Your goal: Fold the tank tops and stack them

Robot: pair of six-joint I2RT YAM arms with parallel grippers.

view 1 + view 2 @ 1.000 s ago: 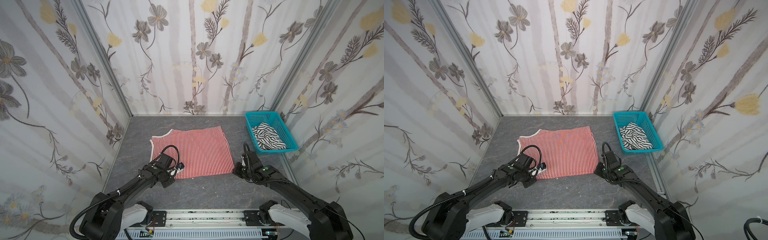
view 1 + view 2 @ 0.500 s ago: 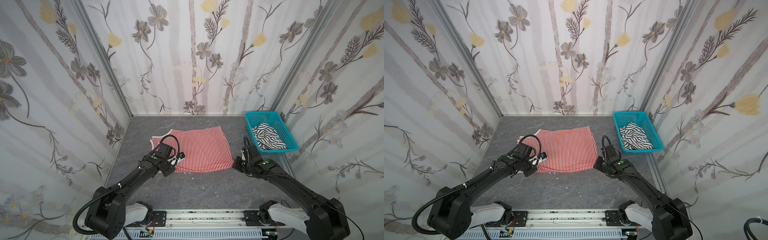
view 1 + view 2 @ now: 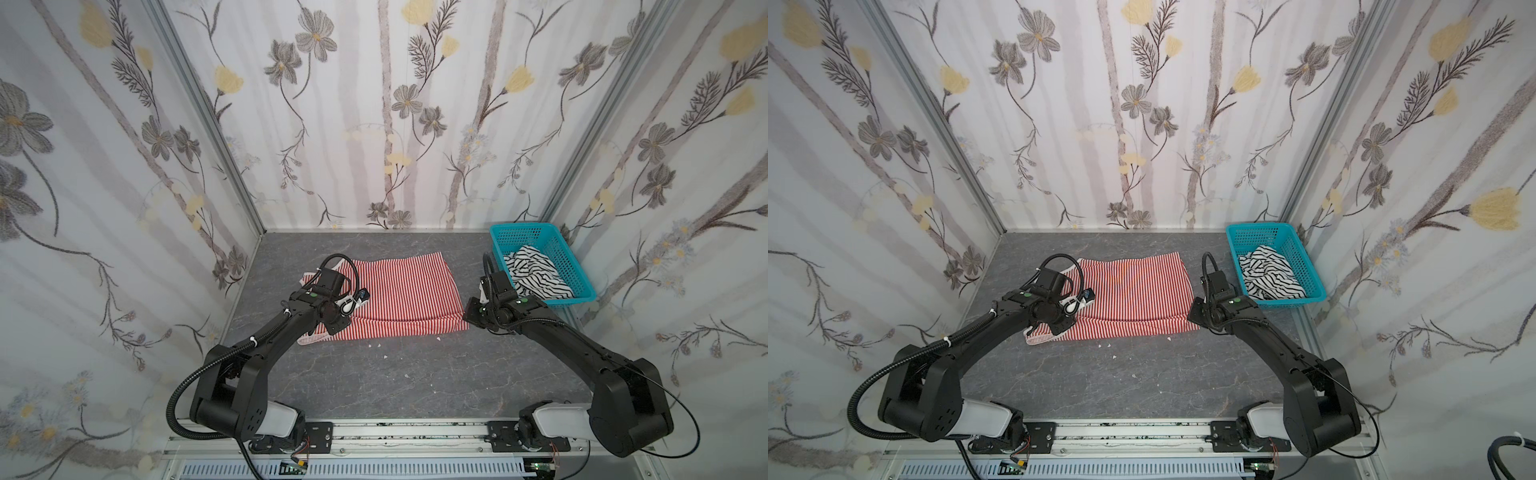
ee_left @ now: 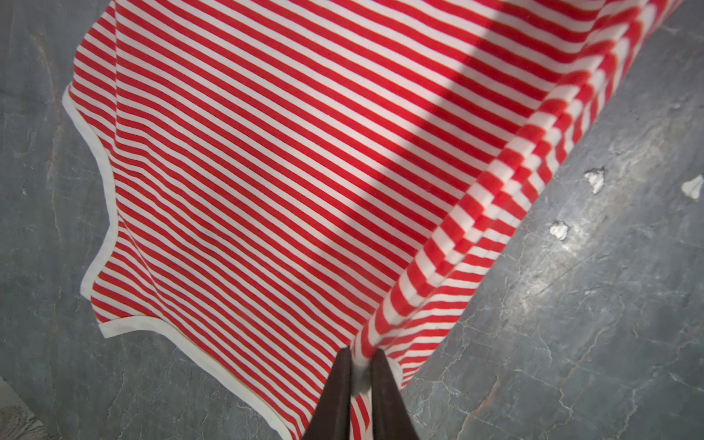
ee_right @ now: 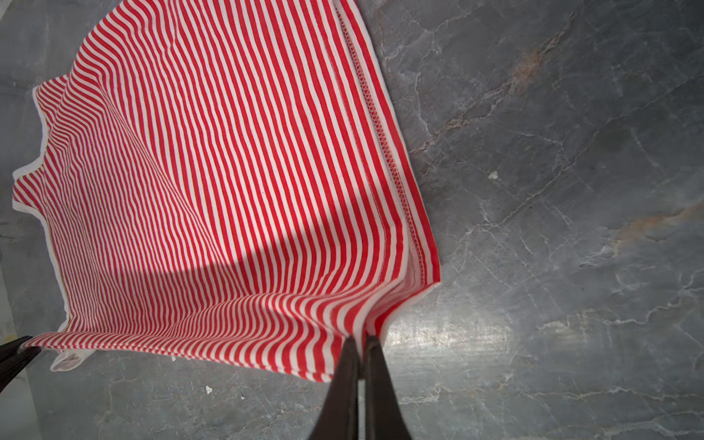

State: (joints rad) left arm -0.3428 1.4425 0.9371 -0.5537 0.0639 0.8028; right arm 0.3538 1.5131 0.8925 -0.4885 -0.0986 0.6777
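Red-and-white tank top [image 3: 403,286] lies crosswise, neck leftward.

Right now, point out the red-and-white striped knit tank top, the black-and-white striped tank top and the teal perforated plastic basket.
red-and-white striped knit tank top [image 3: 399,286]: in a top view, flat middle.
black-and-white striped tank top [image 3: 534,276]: in a top view, crumpled middle.
teal perforated plastic basket [image 3: 523,239]: in a top view, far wall.

2 black arms [image 3: 268,338] on white bases [image 3: 281,419], a looped black cable [image 3: 337,256] and green dot [image 3: 312,295] behind each pair of dark tapered fingers [image 4: 335,394].
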